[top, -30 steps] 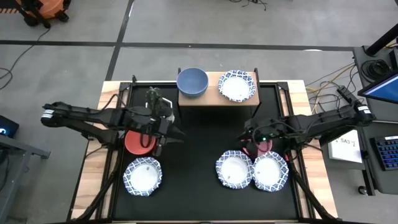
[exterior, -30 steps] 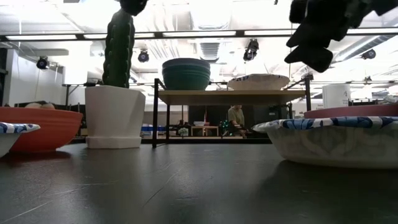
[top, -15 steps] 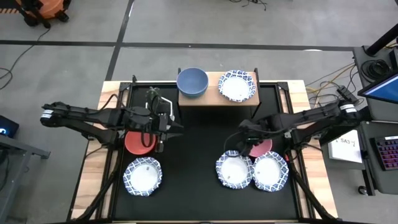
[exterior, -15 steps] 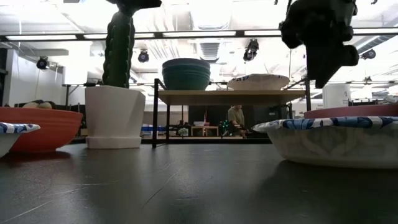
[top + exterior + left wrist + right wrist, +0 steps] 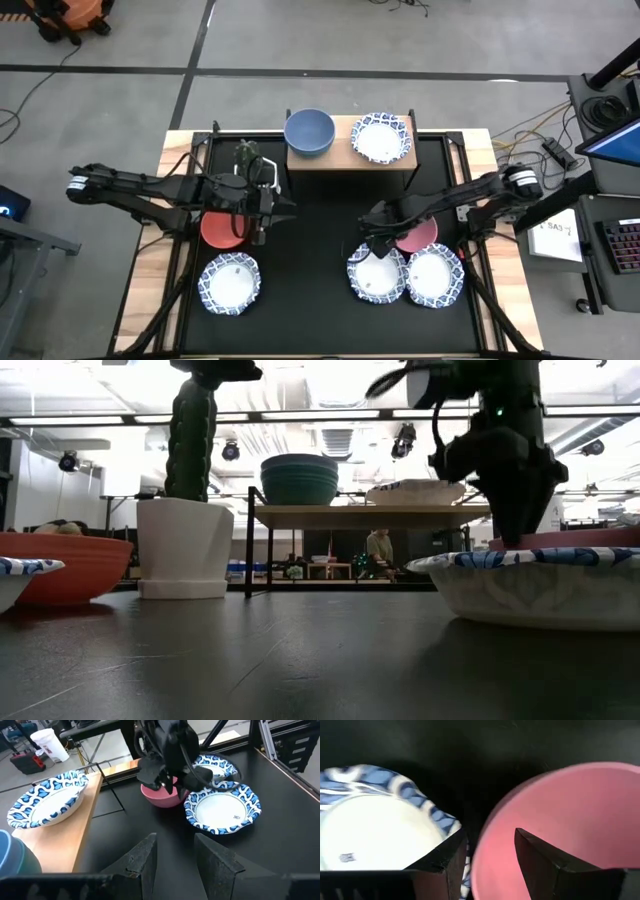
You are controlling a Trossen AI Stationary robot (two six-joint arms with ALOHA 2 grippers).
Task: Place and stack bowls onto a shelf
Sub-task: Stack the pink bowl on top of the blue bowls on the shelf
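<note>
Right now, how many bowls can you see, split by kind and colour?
Blue-and-white patterned bowls: 4 (one on the shelf, one front left, two front right)
Plain blue bowl: 1
Plain red bowl: 1
Plain pink bowl: 1
Plain green bowl: 1, under the blue
Total: 8

Shelf (image 5: 345,157) light wood; table (image 5: 310,270) matt black; pink bowl (image 5: 560,830) smooth.

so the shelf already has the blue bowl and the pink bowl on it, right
Not quite. The shelf holds the blue bowl and a patterned bowl, as the high view shows. The pink bowl sits on the table, at the open right gripper.
</note>
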